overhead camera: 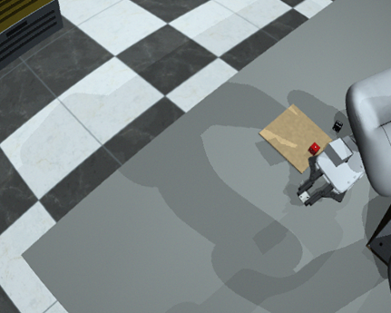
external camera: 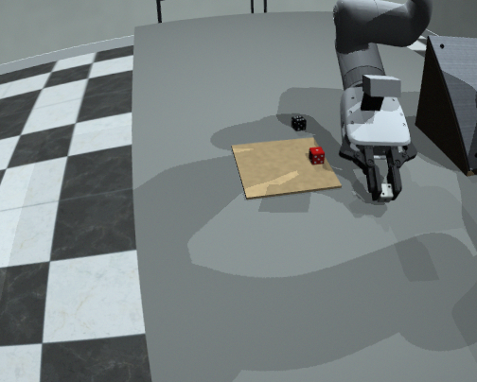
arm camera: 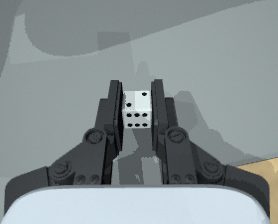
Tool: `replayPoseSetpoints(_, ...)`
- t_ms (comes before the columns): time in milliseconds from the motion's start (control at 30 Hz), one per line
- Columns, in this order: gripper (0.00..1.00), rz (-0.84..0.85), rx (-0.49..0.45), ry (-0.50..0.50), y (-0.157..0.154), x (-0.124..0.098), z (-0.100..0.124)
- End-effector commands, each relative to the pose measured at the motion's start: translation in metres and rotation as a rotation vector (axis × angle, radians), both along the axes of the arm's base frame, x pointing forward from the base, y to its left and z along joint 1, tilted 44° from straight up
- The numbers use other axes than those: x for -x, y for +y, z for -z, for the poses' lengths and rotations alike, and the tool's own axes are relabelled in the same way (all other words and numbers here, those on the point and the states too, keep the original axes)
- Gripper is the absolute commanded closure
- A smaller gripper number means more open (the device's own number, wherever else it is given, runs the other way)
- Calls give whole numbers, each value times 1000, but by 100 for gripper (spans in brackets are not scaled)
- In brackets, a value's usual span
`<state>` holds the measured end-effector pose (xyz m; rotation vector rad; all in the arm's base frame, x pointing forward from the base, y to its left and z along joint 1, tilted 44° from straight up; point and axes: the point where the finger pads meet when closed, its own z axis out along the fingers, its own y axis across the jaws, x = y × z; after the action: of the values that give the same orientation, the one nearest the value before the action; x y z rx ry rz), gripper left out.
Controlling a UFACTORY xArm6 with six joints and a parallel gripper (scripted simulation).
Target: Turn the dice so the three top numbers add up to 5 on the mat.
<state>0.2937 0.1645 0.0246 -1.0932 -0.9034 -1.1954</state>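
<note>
My gripper is shut on a white die, which also shows in the top view and the exterior view. In the wrist view the die shows a two-pip face and a six-pip face. I hold it low over the grey table, off the tan mat, near the mat's right edge. A red die lies on the mat near its far right corner. A black die lies on the table beyond the mat, off it.
A dark wedge-shaped block stands to the right of the arm. A yellow and dark cabinet stands on the chequered floor far to the left. The table's left edge runs along the floor.
</note>
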Motion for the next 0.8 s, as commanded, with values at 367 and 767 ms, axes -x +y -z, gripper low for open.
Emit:
replayPoseSetpoints(367, 85, 1, 1, -2, 1, -1, 1)
replayPoseSetpoints(767, 85, 1, 1, -2, 6, 0, 7)
